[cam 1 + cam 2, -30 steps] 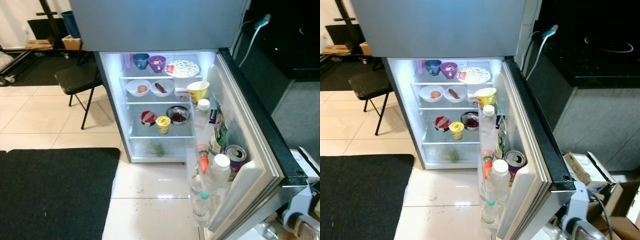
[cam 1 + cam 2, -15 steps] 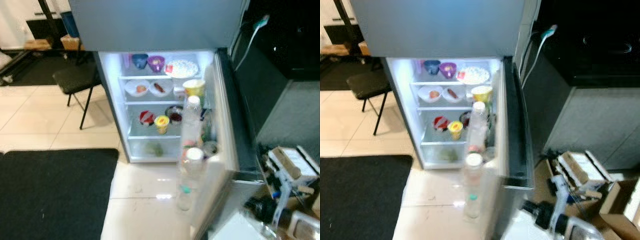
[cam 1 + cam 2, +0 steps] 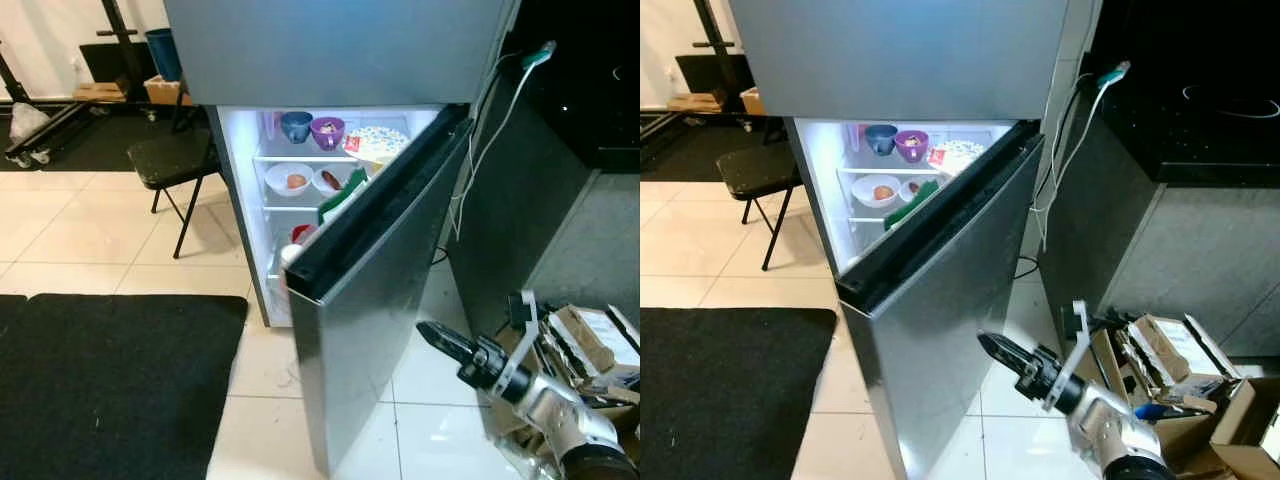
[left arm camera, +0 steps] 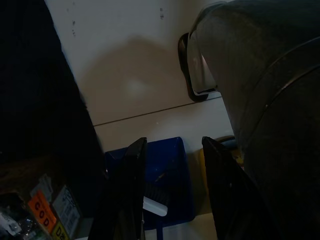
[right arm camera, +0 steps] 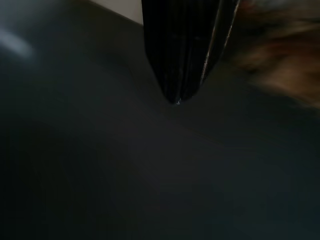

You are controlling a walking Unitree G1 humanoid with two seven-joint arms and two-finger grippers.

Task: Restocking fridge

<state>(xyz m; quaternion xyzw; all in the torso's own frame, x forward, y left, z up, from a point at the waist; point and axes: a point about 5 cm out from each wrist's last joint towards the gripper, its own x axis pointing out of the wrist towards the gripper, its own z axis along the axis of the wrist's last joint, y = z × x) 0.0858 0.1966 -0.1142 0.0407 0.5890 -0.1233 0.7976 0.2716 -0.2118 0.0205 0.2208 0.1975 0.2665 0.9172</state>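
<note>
While the fridge door (image 3: 940, 310) stands half-shut across the frame's centre, its steel face lies just left of my right gripper (image 3: 992, 346), fingers pressed together at lower right, nearer than my spread left gripper (image 4: 170, 190).

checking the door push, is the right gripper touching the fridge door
Cannot tell. In the right eye view the right gripper, fingers shut, points at the fridge door with its tip over the steel face, but no view plainly shows contact or a gap.
</note>
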